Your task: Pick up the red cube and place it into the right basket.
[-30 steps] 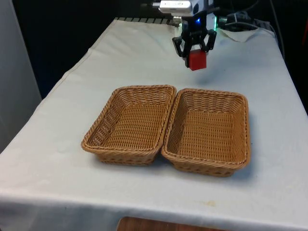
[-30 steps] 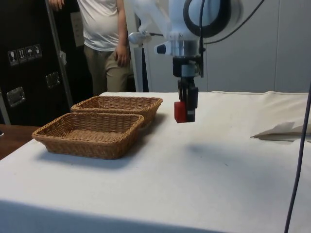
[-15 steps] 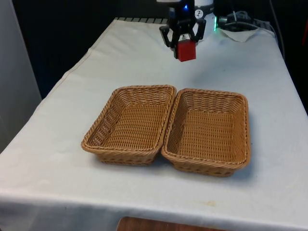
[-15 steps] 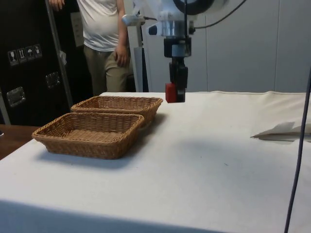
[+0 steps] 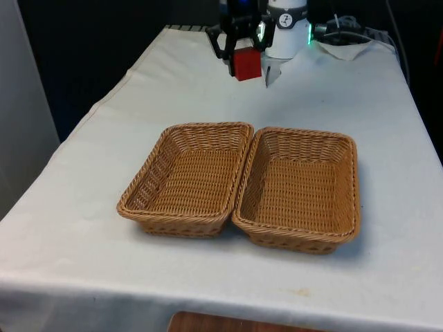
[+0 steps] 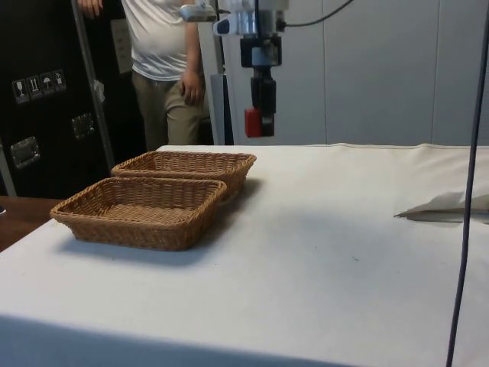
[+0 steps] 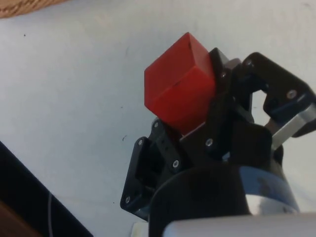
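The arm above the hand [image 5: 243, 57] is cut off by the upper edge of the front view, so little more than the black fingers [image 7: 224, 98] and the wrist can be made out. The person [image 6: 164, 61] standing behind the baskets is cut off at the shoulders. Small white pictogram stickers [image 6: 37, 84] sit on the dark cabinet beside that person, too small to read. A crumpled pale sheet [image 6: 447, 205] lies on the surface far from the baskets, its far end cut by the edge of the side view.

The red cube [image 5: 246, 63] is a plain, solid-coloured block with crisp edges and no markings. It is pinched between the two fingers of the hand, tilted a little in the wrist view [image 7: 180, 84], and hangs well above the white-clothed surface [image 5: 97, 180], beyond the far rims of the two baskets rather than over either one.

The two wicker baskets rest touching side by side: the left basket [image 5: 142, 187] and the right basket [image 5: 349, 200]. From the front view the cube is nearer the far edge of the left basket than that of the right one
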Action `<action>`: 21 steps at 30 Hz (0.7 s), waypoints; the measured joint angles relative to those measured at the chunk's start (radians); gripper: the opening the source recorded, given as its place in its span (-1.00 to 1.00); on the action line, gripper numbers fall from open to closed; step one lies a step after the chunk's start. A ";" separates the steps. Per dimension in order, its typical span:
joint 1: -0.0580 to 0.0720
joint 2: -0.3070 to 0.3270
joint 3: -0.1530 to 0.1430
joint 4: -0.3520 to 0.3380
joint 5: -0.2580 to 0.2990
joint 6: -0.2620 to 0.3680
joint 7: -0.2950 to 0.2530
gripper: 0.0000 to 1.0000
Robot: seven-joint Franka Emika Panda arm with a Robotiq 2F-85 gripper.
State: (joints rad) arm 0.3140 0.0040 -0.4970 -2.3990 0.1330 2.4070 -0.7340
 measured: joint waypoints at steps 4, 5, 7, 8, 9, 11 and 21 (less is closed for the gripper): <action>0.000 0.017 -0.012 0.040 0.000 -0.031 -0.009 -0.96; 0.000 0.030 -0.018 0.066 0.000 -0.047 -0.013 -0.96; 0.000 0.038 -0.021 0.079 0.000 -0.054 -0.015 -0.96; 0.000 0.038 -0.021 0.079 0.000 -0.054 -0.015 -0.96; 0.000 0.055 -0.026 0.106 0.001 -0.069 -0.019 -0.96; 0.000 0.076 -0.030 0.133 0.005 -0.080 -0.023 -0.96; -0.004 0.210 -0.048 0.277 0.066 -0.119 -0.074 -0.96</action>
State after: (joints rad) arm 0.3100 0.2140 -0.5450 -2.1220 0.1990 2.2880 -0.8080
